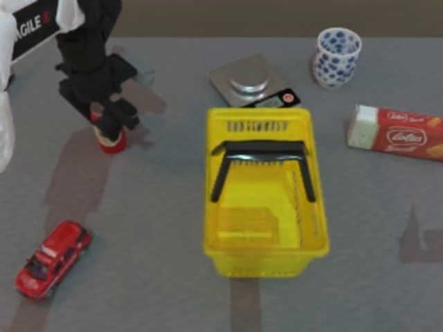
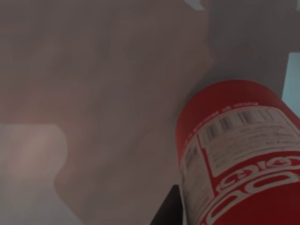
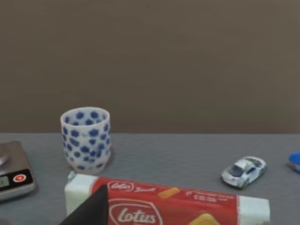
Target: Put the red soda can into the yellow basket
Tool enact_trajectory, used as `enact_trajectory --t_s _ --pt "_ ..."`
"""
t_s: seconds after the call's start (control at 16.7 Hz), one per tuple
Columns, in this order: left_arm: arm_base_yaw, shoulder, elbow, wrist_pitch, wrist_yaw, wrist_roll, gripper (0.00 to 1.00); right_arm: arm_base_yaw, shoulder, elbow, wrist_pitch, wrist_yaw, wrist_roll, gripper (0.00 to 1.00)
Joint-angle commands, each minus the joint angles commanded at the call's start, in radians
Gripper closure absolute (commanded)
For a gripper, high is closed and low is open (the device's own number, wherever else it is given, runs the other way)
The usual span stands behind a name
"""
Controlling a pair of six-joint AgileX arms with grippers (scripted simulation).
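Note:
The red soda can (image 1: 112,144) stands on the table at the back left, well left of the yellow basket (image 1: 216,207). My left gripper (image 1: 109,124) comes down over the can from above and is shut on it, hiding its top. In the left wrist view the can (image 2: 239,159) looms close, barcode and white lettering showing, with one dark finger (image 2: 169,213) against its side. The basket sits mid-table with its black handles (image 1: 259,149) folded across the opening. My right gripper (image 3: 140,222) is parked out of the top view, open, short of the biscuit box.
A red toy car (image 1: 53,259) lies at the front left. Behind the basket stands a kitchen scale (image 1: 246,79). A blue-flowered cup (image 1: 337,57) and a red-and-white biscuit box (image 1: 398,133) are at the right. A small white toy car (image 3: 243,171) shows in the right wrist view.

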Motion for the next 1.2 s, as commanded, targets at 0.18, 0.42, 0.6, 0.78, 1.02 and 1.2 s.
enact_trajectory --t_s 0.18,0.42,0.6,0.78,1.02,1.2 --pt "-0.007 -0.008 -0.024 0.06 0.042 -0.015 1.0 0.0 0.0 0.0 0.0 0.0 0.0 0.0" --pt "-0.024 -0.041 -0.111 0.272 0.184 -0.075 1.0 0.0 0.0 0.0 0.0 0.0 0.0 0.0" --pt "-0.039 -0.079 -0.211 0.509 0.339 -0.144 1.0 0.0 0.0 0.0 0.0 0.0 0.0 0.0" --pt "-0.057 -0.128 -0.334 0.799 0.517 -0.227 1.0 0.0 0.0 0.0 0.0 0.0 0.0 0.0" --pt "-0.082 -0.207 -0.521 1.219 0.768 -0.349 1.0 0.0 0.0 0.0 0.0 0.0 0.0 0.0" --pt "-0.098 -0.276 -0.661 1.519 0.946 -0.437 1.0 0.0 0.0 0.0 0.0 0.0 0.0 0.0"
